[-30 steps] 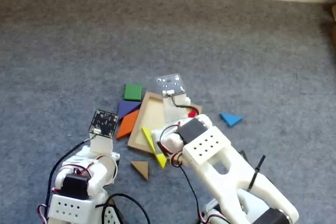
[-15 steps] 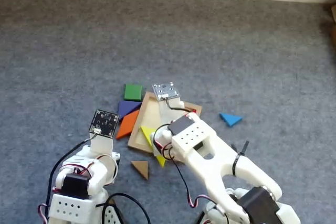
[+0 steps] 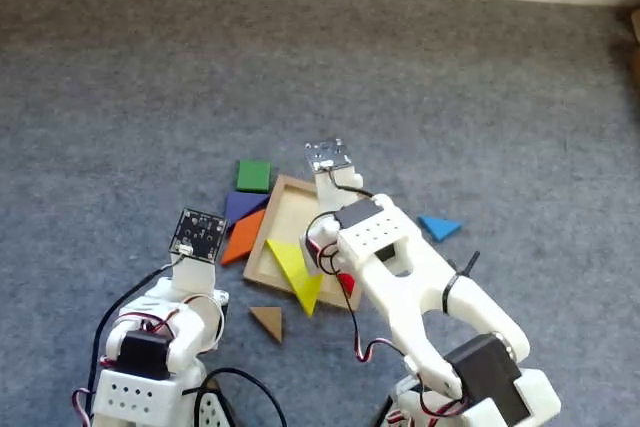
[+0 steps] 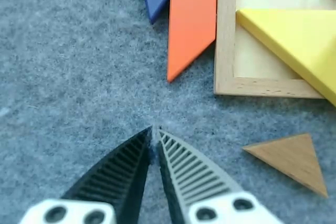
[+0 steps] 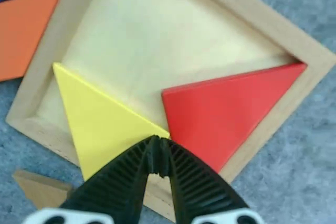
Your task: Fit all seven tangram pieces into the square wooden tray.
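Two grippers, and we see both pinched together on nothing. The right gripper hangs over the yellow triangle, which overlaps the tray rim, just beside the red triangle in a tray corner. The left gripper hangs over carpet between the orange piece and the brown triangle, both outside the tray.
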Tool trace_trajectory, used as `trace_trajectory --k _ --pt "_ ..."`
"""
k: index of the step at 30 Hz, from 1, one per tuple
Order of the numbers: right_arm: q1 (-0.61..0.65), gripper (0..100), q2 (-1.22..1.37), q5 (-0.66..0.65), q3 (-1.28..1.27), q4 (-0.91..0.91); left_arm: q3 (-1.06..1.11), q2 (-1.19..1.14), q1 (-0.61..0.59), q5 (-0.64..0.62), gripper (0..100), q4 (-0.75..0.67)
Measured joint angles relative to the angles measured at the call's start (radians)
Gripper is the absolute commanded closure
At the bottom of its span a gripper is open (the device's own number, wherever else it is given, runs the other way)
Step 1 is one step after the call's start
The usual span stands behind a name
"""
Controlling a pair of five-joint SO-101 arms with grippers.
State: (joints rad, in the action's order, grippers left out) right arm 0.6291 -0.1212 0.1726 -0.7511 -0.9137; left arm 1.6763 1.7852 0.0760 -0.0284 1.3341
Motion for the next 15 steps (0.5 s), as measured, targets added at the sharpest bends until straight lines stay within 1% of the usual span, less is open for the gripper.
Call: trace_trajectory --k 4,8,11,15 --pt "-0.005 98.3 -0.089 0.002 -0.003 -0.009 0.0 0.0 0.0 0.0 100 0.0" --pt "0.009 98.3 -0.244 0.084 -0.014 -0.009 0.0 0.0 0.0 0.0 100 0.0" --pt "0.075 98.3 -0.327 0.112 -0.086 -0.009 0.0 0.0 0.0 0.0 100 0.0" --pt "0.184 98.3 -0.374 0.118 -0.153 -0.009 0.0 0.0 0.0 0.0 100 0.0"
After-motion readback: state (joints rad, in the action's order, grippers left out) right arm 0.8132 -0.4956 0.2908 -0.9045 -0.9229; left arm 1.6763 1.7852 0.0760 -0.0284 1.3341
